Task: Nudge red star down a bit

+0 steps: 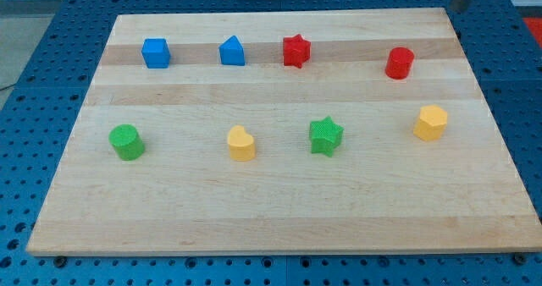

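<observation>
The red star lies near the board's top edge, a little right of the middle. A blue house-shaped block is to its left and a red cylinder is farther to its right. A green star lies below it, slightly to the right. A blurred grey rod shows at the view's top right. My tip is just past the board's top right corner, far right of the red star and touching no block.
A blue cube is at the top left. In the lower row, a green cylinder is at the left, a yellow heart-like block is near the middle and a yellow hexagon is at the right. All lie on the wooden board.
</observation>
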